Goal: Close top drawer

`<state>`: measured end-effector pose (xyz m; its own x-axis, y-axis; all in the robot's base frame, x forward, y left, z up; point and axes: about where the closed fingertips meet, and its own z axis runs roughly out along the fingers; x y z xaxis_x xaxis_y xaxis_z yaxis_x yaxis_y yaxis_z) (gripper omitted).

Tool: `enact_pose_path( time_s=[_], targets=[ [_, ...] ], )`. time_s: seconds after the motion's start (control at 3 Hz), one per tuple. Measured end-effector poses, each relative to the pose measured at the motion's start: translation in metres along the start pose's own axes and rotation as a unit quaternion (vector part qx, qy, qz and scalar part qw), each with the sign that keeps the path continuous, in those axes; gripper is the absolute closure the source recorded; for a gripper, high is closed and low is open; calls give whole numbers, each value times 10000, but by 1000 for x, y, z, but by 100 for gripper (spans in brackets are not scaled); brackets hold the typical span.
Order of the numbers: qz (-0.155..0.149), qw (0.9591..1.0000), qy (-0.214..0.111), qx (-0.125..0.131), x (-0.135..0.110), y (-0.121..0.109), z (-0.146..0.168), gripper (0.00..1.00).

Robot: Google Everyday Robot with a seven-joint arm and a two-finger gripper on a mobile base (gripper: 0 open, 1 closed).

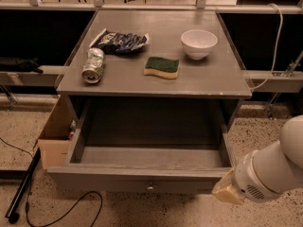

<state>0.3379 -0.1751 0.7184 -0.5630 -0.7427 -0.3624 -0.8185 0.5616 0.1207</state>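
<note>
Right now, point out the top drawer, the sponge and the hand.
top drawer [104, 179]: camera view, front panel, left half.
sponge [162, 66]: camera view, green top face.
hand [228, 193]: camera view, tan tip by the drawer's right front corner.

A crushed can [93, 65], dark snack bag [120, 41], green sponge [162, 66] and white bowl [199, 43] sit apart on the tabletop [213, 79].
</note>
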Motion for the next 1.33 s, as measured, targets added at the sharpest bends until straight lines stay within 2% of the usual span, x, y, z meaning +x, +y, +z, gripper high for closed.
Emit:
enact_pose_path(
  time_s=[0.33, 1.0, 1.33],
  targets=[
    [42, 9998, 158, -60, -7, -10, 26, 100],
    [440, 9985, 257, -215, 1, -35, 71, 100],
    [472, 9983, 262, -235, 2, -37, 74, 97]
  ],
)
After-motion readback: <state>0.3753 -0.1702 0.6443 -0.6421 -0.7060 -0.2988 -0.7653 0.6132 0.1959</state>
